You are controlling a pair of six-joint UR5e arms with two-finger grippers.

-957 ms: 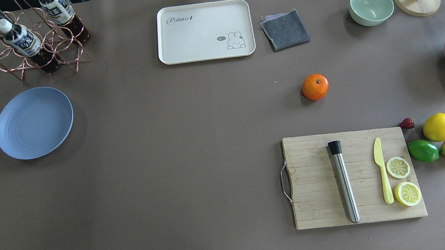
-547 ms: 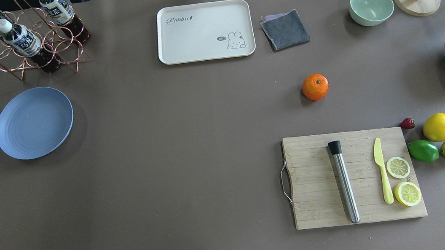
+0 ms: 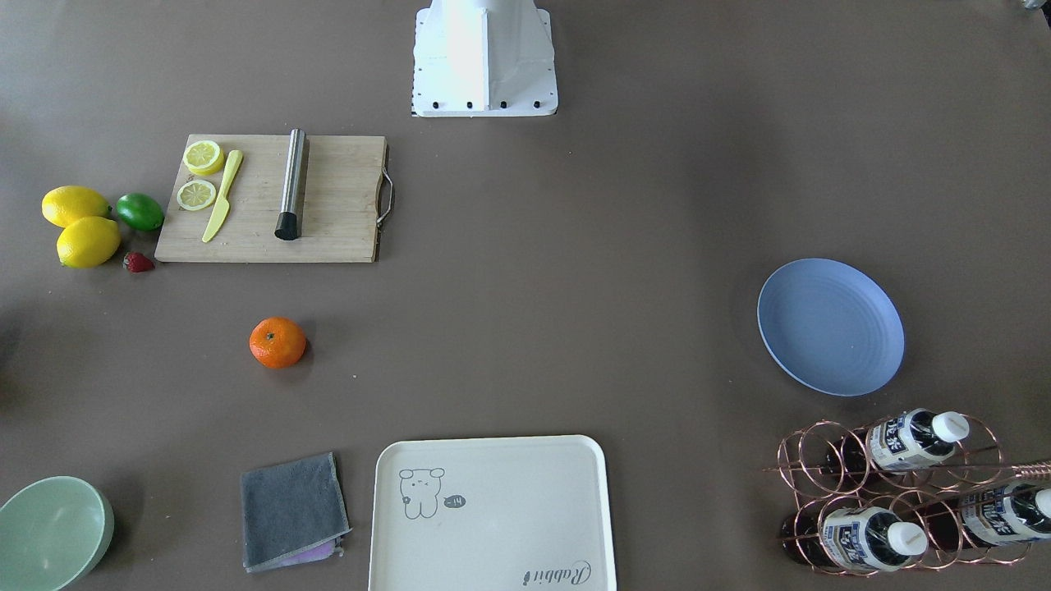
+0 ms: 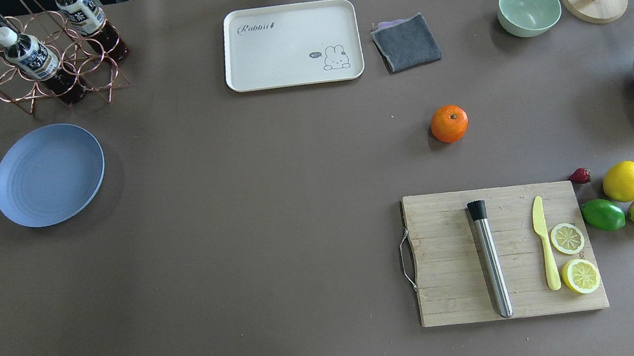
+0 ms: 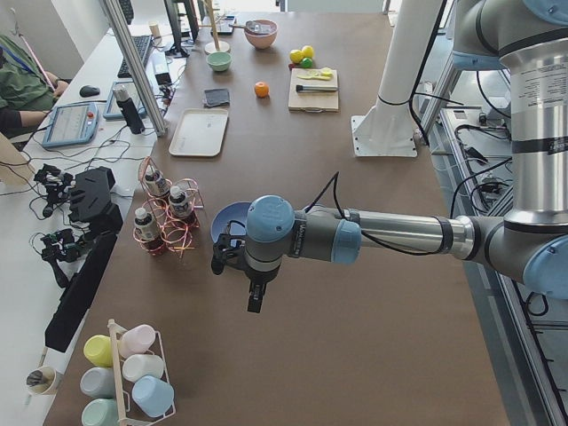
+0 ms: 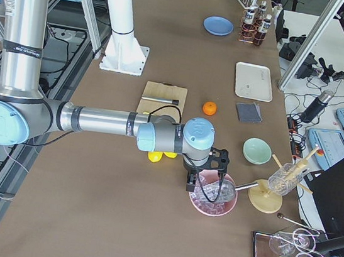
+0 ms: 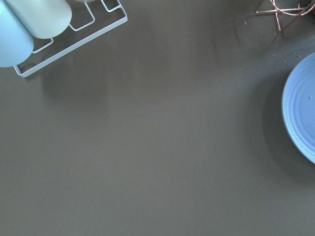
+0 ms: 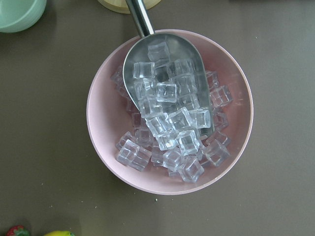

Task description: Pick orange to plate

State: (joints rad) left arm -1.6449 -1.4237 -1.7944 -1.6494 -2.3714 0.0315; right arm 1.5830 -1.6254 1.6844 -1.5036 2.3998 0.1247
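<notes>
The orange (image 4: 449,123) rests alone on the brown table right of centre, also visible in the front-facing view as the orange (image 3: 277,342). The empty blue plate (image 4: 49,175) lies far off at the table's left side; its edge, the plate (image 7: 302,113), shows in the left wrist view. My left gripper (image 5: 228,255) hangs beside the plate, beyond the table's left end in the overhead view. My right gripper (image 6: 206,175) hovers over a pink bowl of ice, far from the orange. Both appear only in side views, and both are open.
A cutting board (image 4: 504,252) with a muddler, knife and lemon slices lies in front of the orange, with lemons (image 4: 624,181), a lime and a strawberry at its right. A cream tray (image 4: 291,45), grey cloth (image 4: 406,42), mint bowl (image 4: 528,8), ice bowl (image 8: 170,110) and bottle rack (image 4: 45,54) line the far side.
</notes>
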